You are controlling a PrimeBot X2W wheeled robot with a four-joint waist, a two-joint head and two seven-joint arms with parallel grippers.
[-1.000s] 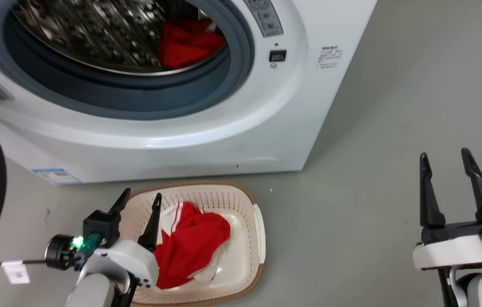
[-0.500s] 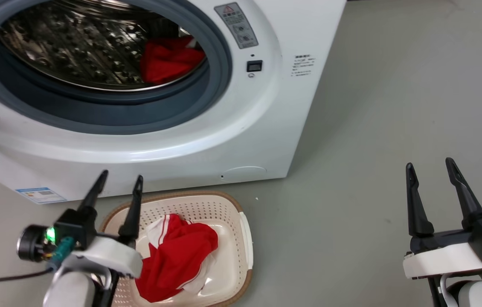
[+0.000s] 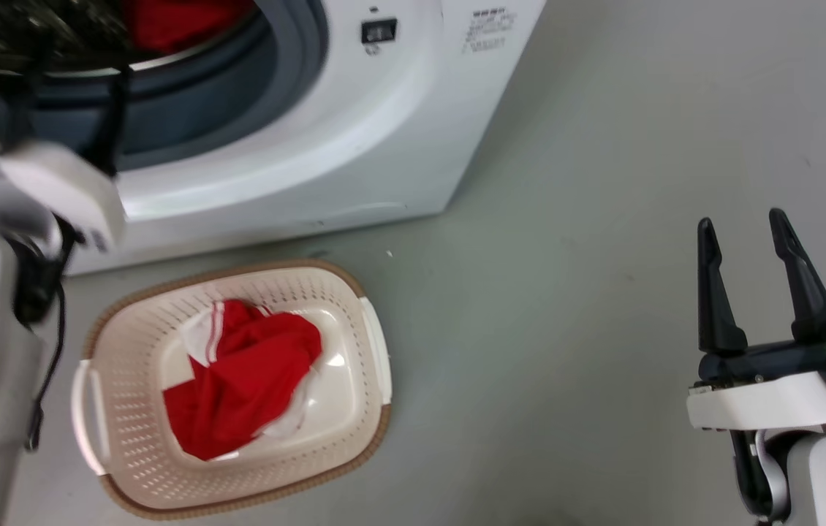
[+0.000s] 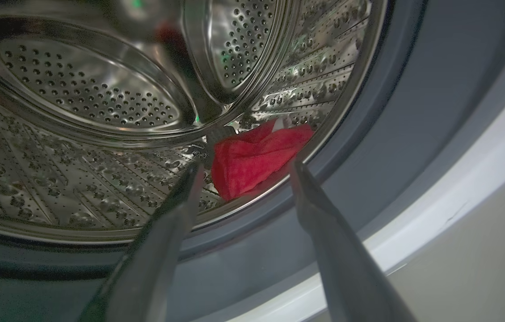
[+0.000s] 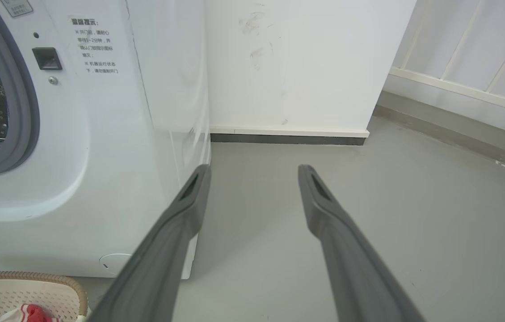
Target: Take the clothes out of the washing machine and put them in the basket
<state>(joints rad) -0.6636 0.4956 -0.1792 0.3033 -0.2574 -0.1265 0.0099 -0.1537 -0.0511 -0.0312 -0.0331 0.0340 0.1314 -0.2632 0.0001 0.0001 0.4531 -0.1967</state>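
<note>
Grey floor (image 3: 566, 219), head view: basket (image 3: 128, 409) at 7 o'clock holds red clothes (image 3: 237, 380); washer (image 3: 354, 146) at 11; right gripper (image 3: 742, 219) at 4, fingers apart, empty. Left wrist view: left gripper (image 4: 247, 165) spread, empty, before the drum (image 4: 78, 89); a red garment (image 4: 252, 152) lies inside, just beyond its tips. Right wrist view: washer at 9 o'clock.

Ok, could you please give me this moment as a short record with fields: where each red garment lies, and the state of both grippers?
washing machine: porthole uncovered, drum visible
drum garment: red, lying low in the drum near its rim
basket: on the floor before the machine
basket garment: red with white stripes, inside the basket
left gripper: open, empty, pointing at the drum garment
right gripper: open, empty, above the floor
task: one garment not yet taken out
</note>
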